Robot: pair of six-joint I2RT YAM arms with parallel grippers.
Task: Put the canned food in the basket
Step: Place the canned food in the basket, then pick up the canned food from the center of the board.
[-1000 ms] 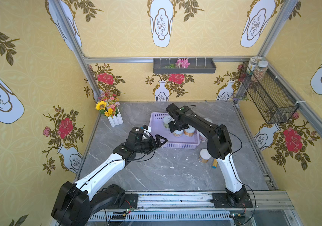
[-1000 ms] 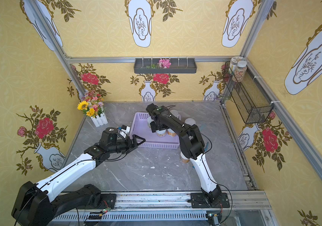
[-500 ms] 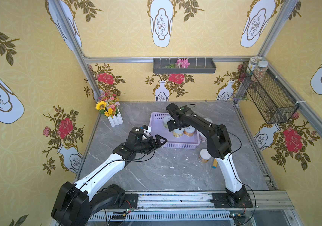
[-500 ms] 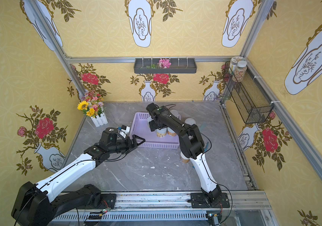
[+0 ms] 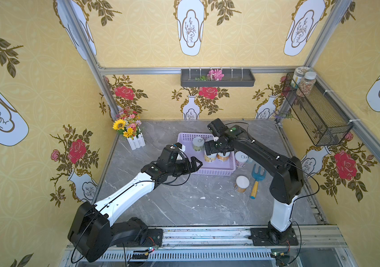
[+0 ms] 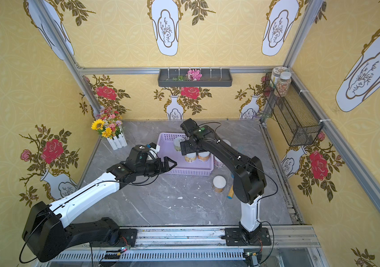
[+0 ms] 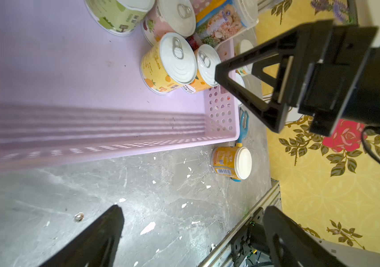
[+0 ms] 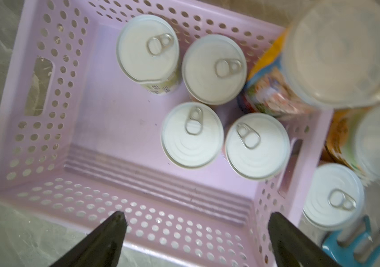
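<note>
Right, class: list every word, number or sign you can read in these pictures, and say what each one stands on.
Nothing reads clearly enough to quote.
Yellow can in the basket: a cursive word and small print, too blurred to read.
Orange can on the table: a barcode, digits too small to read.
Tall can: a food picture, any words blurred.

Grey marble tabletop (image 5: 184, 208), with white flecks (image 5: 202, 197), perhaps paint chips. White picket planter (image 5: 136, 142) of mixed flowers, far corner. Blue hand fork (image 5: 258, 173), yellow handle, lying flat. Dark grey wall tray (image 5: 235, 82) holding a pink blossom (image 5: 215, 74). Black wire-mesh basket (image 5: 318, 115), wall-mounted, with two white-capped jars (image 5: 305, 85) inside.
</note>
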